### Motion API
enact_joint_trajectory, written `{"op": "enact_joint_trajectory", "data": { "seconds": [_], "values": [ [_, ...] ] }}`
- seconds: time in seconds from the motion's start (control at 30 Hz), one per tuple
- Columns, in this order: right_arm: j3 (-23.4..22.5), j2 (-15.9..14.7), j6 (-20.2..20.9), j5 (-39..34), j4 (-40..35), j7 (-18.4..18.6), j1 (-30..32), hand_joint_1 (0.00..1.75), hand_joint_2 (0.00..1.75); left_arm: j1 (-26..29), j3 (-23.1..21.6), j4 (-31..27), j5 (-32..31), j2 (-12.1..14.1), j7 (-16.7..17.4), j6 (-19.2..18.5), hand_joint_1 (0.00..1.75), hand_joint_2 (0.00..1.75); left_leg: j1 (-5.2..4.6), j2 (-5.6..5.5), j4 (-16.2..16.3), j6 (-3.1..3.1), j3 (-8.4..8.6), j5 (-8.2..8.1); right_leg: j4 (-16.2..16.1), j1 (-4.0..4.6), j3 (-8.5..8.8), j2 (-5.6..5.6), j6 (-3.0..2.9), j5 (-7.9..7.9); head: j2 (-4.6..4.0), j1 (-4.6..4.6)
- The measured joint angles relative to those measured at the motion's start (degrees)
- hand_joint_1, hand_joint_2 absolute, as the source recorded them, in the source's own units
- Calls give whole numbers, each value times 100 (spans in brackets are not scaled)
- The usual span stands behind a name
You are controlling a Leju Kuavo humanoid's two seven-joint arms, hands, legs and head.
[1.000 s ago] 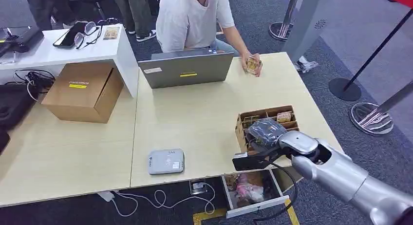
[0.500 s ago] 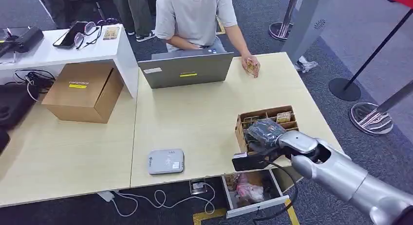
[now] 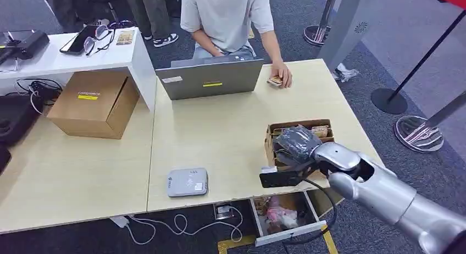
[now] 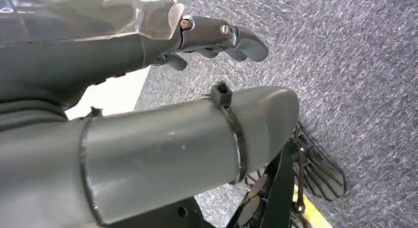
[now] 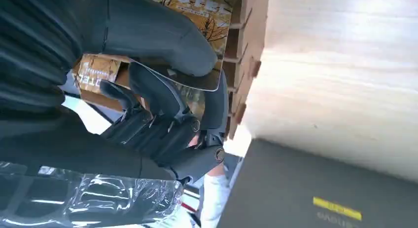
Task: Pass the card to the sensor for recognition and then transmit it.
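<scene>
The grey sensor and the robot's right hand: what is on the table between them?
Nothing: in the head view, bare tabletop separates the sensor from the right hand.

Pale wooden table, grey carpet

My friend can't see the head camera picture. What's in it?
The robot's right hand reaches into a cardboard box of cards on a wooden table. A grey sensor lies nearby, and a person sits behind a laptop.

Left robot hand — empty, above grey carpet
</scene>
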Motion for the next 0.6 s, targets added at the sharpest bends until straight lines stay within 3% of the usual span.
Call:
{"op": "enact_joint_trajectory", "data": {
  "seconds": [0.17,0.6],
  "values": [
    [-231,-70,-329,105,-334,59,0,175,175,32,0,0,-33,2,-107,-66,0,0,-1,0,0,0,2,0,0,0,0,0,0,0,0,0],
    [-977,-275,-577,297,-1198,98,10,175,175,70,0,0,-168,-4,-343,-59,0,0,0,-1,0,0,-3,-1,0,0,1,-2,0,0,0,0]
  ]
}}
